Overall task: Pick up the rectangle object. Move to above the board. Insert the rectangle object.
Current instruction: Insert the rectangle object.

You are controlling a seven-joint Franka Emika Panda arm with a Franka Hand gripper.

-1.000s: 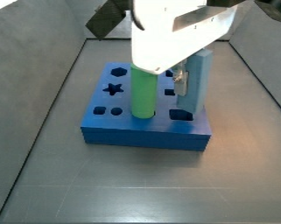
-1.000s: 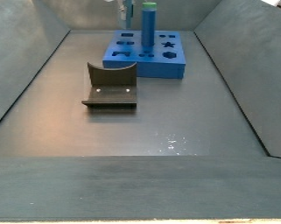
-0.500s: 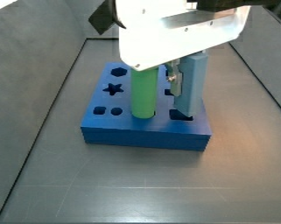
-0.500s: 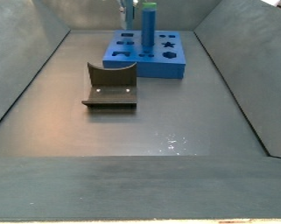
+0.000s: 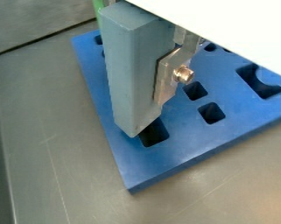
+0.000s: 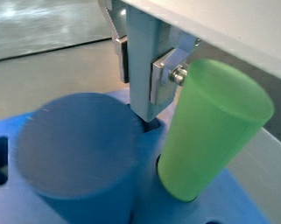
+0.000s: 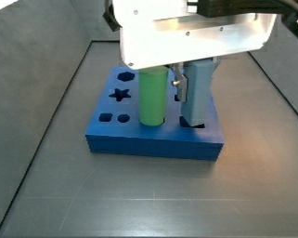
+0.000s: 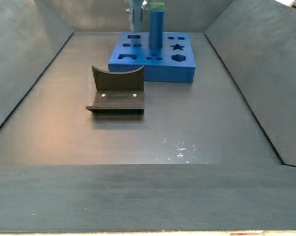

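In a wrist view, the gripper [image 5: 154,83] stands over the board [image 5: 184,144], its silver finger [image 5: 168,74] pressed flat against the rectangle object [image 5: 136,74]; the jaws are clamped on that bar. The bar is upright, and its lower end sits at the mouth of a dark square hole near the board's edge; how far it reaches in cannot be told. Other dark holes lie just beside it in the board's top. In a wrist view, the gripper [image 6: 146,74] again holds the rectangle object [image 6: 143,61] upright, a finger [image 6: 166,79] with its screw lying against the bar's side. The green cylinder [image 6: 207,127] stands just beside the bar, and a blue cylinder [image 6: 78,162] stands near the lens; both rise from the board [image 6: 8,144]. In a side view, the gripper [image 7: 182,88] hangs under the white wrist housing [image 7: 195,37], and the rectangle object [image 7: 199,93] is upright with its foot at a hole in the board [image 7: 158,139]. The green cylinder [image 7: 152,93] stands next to it, apart from it. A star hole and other holes show in the board's top. In a side view, the board [image 8: 157,60] lies at the far end of the grey floor [image 8: 175,138], with the blue cylinder [image 8: 157,23] rising from it; the gripper there is too small to judge. The fixture [image 8: 117,90] stands near the board, apart from it.
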